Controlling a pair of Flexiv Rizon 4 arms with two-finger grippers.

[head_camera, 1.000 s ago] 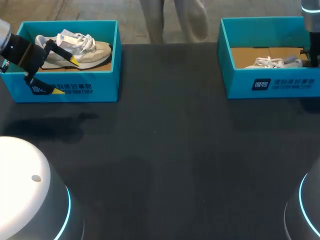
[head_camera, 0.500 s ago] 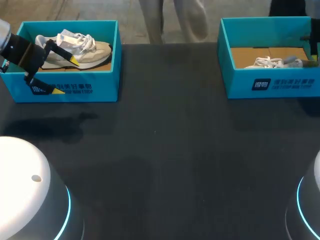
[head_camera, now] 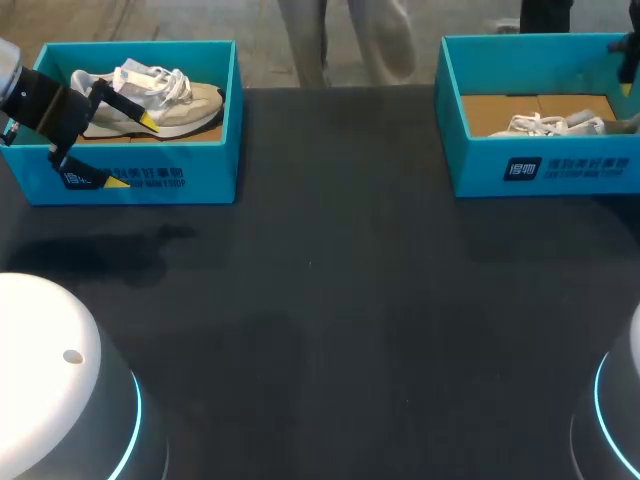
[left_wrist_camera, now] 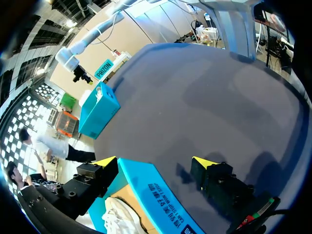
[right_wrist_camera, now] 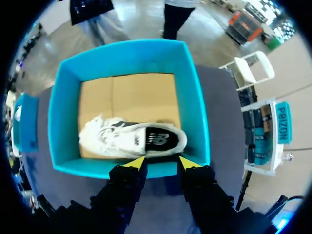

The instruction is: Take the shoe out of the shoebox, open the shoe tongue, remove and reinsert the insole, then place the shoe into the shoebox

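Note:
A teal shoebox [head_camera: 150, 178] at the far left holds a beige and white shoe [head_camera: 160, 100]. My left gripper [head_camera: 131, 151] hovers wide open above this box's front wall [left_wrist_camera: 151, 195], both fingers higher than the box. A second teal shoebox [head_camera: 540, 170] at the far right holds a white shoe [head_camera: 545, 125] with a black insole. In the right wrist view my right gripper [right_wrist_camera: 162, 163] hangs high over that box's near wall [right_wrist_camera: 146, 169], open and holding nothing, with the shoe [right_wrist_camera: 131, 139] lying on the cardboard floor below.
Dark table top [head_camera: 330, 300] spreads between the two boxes. The white bases of my arms [head_camera: 60, 400] stand at the near corners. The right box [left_wrist_camera: 97, 109] shows far across the table in the left wrist view.
My right arm has risen from the right box and left the head view almost wholly. The left arm and both shoes have kept still.

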